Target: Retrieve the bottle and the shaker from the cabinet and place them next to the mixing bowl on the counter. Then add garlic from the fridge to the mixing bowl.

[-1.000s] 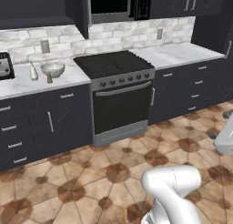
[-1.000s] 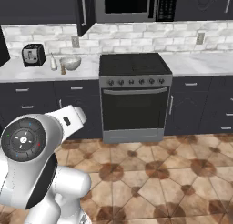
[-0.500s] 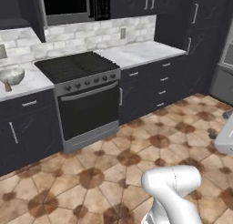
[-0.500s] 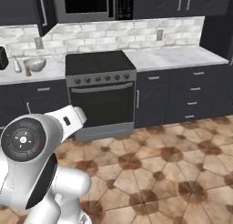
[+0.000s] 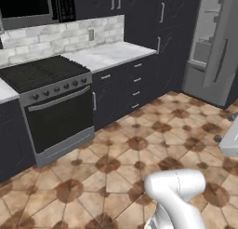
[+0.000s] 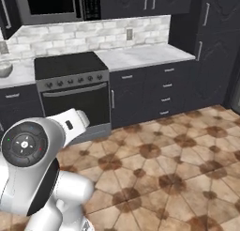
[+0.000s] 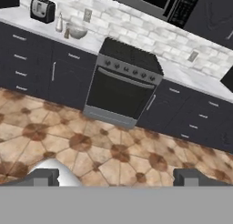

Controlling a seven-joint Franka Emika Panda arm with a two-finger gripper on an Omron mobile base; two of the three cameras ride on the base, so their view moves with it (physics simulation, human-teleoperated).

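In the hand view my gripper [image 7: 117, 177] is open, its two dark fingertips [image 7: 43, 176] wide apart over the tiled floor with nothing between them. Far off at the upper left, on the white marble counter [image 7: 27, 22], the creamy-white bottle [image 7: 59, 23] and the small brown shaker [image 7: 67, 33] stand just left of the mixing bowl [image 7: 77, 31]. The right base view catches that bowl [image 6: 4, 68] at its left edge, below a dark wall cabinet [image 6: 9, 14] with a bar handle. The grey fridge [image 5: 214, 46] stands at the right of the left base view. The garlic is out of view.
A black stove [image 6: 70, 68] with a microwave [image 6: 51, 4] above it splits the counter [image 6: 140, 54], and a toaster [image 7: 42, 9] sits left of the bottle. Dark drawers [image 5: 125, 86] run toward the fridge. Brown patterned floor tiles [image 5: 121, 158] stretch between me and the units.
The whole picture has shifted: the base has turned to the right, so stove and bowl slid to the left in both base views and the fridge came into sight. The gripper stays open.
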